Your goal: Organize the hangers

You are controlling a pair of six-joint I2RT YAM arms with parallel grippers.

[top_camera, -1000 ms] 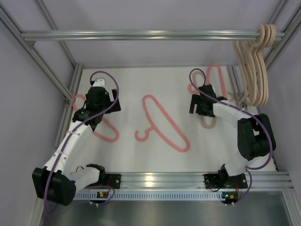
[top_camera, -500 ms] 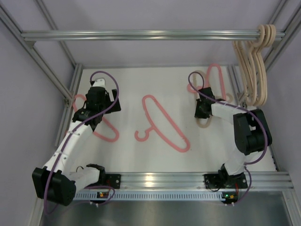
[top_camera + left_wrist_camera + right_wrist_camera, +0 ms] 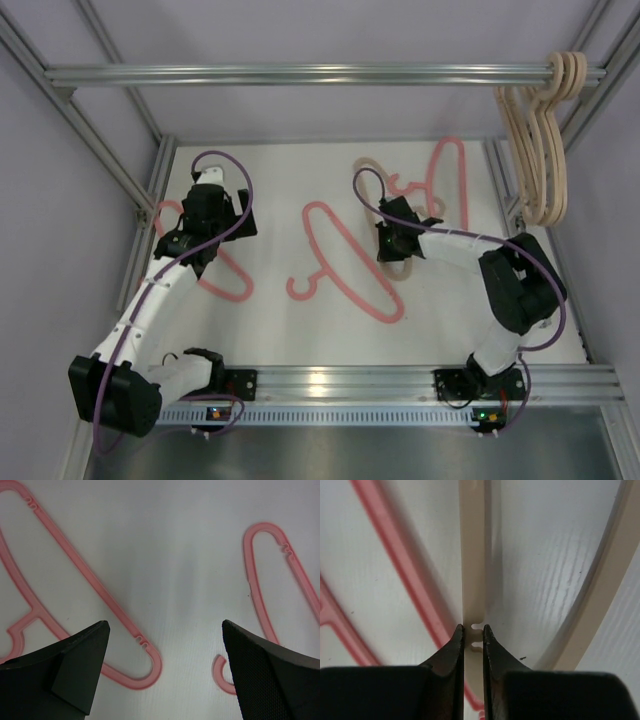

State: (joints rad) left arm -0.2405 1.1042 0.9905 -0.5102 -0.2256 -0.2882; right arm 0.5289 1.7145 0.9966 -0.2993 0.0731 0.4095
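1. Left gripper (image 3: 165, 625): jaws wide apart, nothing between them. It hangs over the white table (image 3: 280, 330) near the left edge, above a pink hanger (image 3: 225, 280) that lies flat and is partly hidden by the arm. The left wrist view shows this hanger's long bar (image 3: 100, 591) passing below the left finger.

2. Right gripper (image 3: 472, 630): jaws clamped on a straight bar of a beige hanger (image 3: 471, 555), right at a small notch in that bar. In the top view the gripper (image 3: 392, 240) is right of the table's middle, and the beige hanger's rounded end (image 3: 362, 162) reaches toward the far edge. Whether this hanger is clear of the table cannot be told.

3. A second pink hanger (image 3: 345, 255) lies flat at the table's middle, just left of the right gripper, with its hook toward the left.

4. A third pink hanger (image 3: 455, 180) lies near the far right corner, beside the beige one.

5. Several beige hangers (image 3: 540, 150) hang by their hooks from the right end of the overhead rail (image 3: 300, 73).
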